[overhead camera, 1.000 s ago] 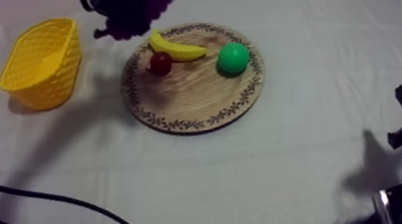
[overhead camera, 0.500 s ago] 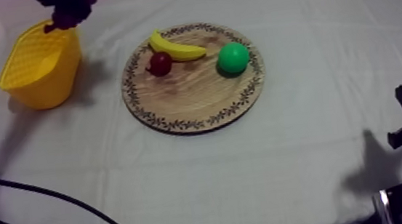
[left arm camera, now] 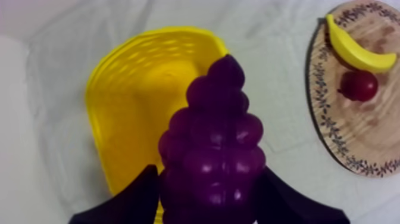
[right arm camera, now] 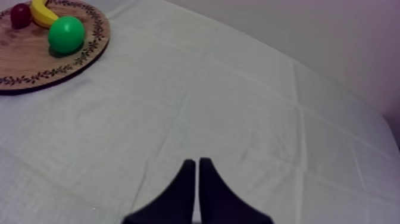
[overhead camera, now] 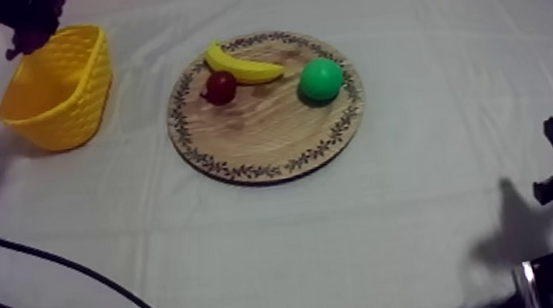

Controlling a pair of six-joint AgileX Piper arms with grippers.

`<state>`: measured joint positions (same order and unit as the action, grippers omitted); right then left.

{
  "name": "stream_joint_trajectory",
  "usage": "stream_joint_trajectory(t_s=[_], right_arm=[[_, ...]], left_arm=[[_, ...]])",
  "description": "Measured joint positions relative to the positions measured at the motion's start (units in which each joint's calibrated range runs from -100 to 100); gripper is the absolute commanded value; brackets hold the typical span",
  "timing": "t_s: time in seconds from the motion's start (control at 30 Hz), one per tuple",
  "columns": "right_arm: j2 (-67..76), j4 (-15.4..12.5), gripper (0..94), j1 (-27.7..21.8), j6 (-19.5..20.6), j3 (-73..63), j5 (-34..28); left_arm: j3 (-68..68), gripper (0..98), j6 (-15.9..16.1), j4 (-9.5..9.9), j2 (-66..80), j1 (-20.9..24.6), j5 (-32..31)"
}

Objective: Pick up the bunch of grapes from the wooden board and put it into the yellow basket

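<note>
Grapes: we hold the grapes point(left arm camera: 214, 143) up in the air, above the far end of the basket point(overhead camera: 56, 87). They are not in it yet.
Left gripper: our left gripper point(left arm camera: 208, 179) is clamped on the grapes. One black finger point(left arm camera: 128, 199) shows at each side of the fat end, and the thin end points away from us.
Basket: yellow, on the cloth point(overhead camera: 350, 228) at the left side of the table. Its open mouth faces up under the grapes.
Board: the board point(overhead camera: 258, 133) lies to the right of the basket, near it but not touching.
On the board: a banana point(overhead camera: 241, 65) lies by the back rim. A small red fruit point(overhead camera: 221, 87) sits just beside it. A round green fruit point(overhead camera: 321, 79) sits further right, apart from both.
Right gripper: our right gripper point(right arm camera: 197, 162) has its fingers pressed together with nothing in them. It is up in the air over bare cloth, well apart from the board.
</note>
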<state>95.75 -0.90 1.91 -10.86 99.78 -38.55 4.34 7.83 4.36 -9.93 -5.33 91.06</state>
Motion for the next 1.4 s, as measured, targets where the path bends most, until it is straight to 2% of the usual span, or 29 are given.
stream_joint_trajectory(t_s=[0.13,0.3,0.7,0.97,1.2,1.4], right_arm=[[0.0,0.0,0.3,0.0,0.0,0.0,0.0],[0.0,0.0,0.3,0.0,0.0,0.0,0.0],[0.0,0.0,0.3,0.0,0.0,0.0,0.0],[0.0,0.0,0.3,0.0,0.0,0.0,0.0],[0.0,0.0,0.3,0.0,0.0,0.0,0.0],[0.0,0.0,0.3,0.0,0.0,0.0,0.0]], left_arm=[[0.3,46.7,-1.0,0.88,-0.7,1.0,0.1],[1.0,46.9,-1.7,0.94,-2.1,1.9,0.5],[1.5,47.2,-4.5,-0.56,-8.7,2.4,0.6],[0.2,47.8,-5.4,-1.19,-14.5,3.8,-2.3],[0.0,54.5,-6.0,-2.03,-19.1,3.3,-3.7],[0.3,71.2,-7.2,-1.96,-21.1,2.3,-3.6]])
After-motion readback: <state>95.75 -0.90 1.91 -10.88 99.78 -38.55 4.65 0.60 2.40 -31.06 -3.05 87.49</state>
